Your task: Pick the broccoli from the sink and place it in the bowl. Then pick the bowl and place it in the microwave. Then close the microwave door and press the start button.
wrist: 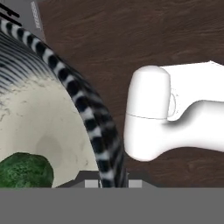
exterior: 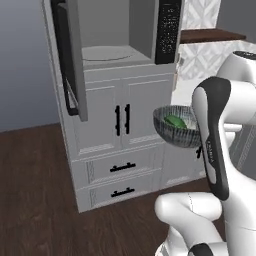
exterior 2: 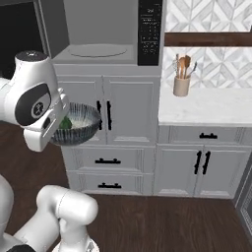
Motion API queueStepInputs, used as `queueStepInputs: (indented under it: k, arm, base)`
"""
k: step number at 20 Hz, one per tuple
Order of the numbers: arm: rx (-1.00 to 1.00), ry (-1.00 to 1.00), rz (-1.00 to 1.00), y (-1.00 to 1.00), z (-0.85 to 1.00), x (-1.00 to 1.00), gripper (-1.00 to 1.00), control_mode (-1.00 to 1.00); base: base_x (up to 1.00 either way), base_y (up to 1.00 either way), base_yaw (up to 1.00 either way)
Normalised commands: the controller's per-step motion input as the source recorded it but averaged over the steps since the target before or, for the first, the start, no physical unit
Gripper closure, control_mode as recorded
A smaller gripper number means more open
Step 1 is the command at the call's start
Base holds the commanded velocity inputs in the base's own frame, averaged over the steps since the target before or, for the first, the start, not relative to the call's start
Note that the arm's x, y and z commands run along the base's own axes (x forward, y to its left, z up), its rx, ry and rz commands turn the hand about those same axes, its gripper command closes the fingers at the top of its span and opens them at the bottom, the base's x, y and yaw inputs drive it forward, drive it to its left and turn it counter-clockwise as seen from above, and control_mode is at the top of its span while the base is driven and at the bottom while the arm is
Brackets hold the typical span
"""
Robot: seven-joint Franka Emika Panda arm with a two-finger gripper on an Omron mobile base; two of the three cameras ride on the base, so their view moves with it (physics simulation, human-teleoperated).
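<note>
One bowl (wrist: 65, 109) is gripped by its striped rim in the clenched end effector (wrist: 113, 183), as seen in the hand view, with the broccoli (wrist: 24, 171) lying inside on the pale speckled bottom. In the left base view the bowl (exterior: 176, 126) is held in the air to the right of the open microwave door (exterior: 70, 60), below the microwave (exterior: 120, 35) and in front of the cabinet doors (exterior: 122, 117); its right side is hidden behind the arm. In the right base view the bowl (exterior 2: 78, 124) is partly covered on its left by the robot's wrist, and the broccoli (exterior 2: 65, 123) is seen as a small green patch. The finger tips themselves show near the hand view's lower edge, one on each side of the rim.
</note>
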Motion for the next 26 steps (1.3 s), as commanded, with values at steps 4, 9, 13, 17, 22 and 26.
queueStepInputs:
  k: [4,9,13,17,22,26]
  arm:
    - [0.0,0.0,0.0,0.0,0.0,0.0,1.0,1.0]
    - [0.0,0.0,0.0,0.0,0.0,0.0,1.0,1.0]
    - [0.0,0.0,0.0,0.0,0.0,0.0,1.0,1.0]
    - [0.0,0.0,0.0,0.0,0.0,0.0,1.0,1.0]
    - [0.0,0.0,0.0,0.0,0.0,0.0,1.0,1.0]
    - [0.0,0.0,0.0,0.0,0.0,0.0,1.0,1.0]
  base:
    - [0.57,-0.16,0.03]
    - [0.55,-0.52,0.21]
    - [0.26,-0.23,0.37]
    - [0.32,-0.13,0.41]
    - [0.44,-0.24,0.24]
    - [0.53,-0.13,0.03]
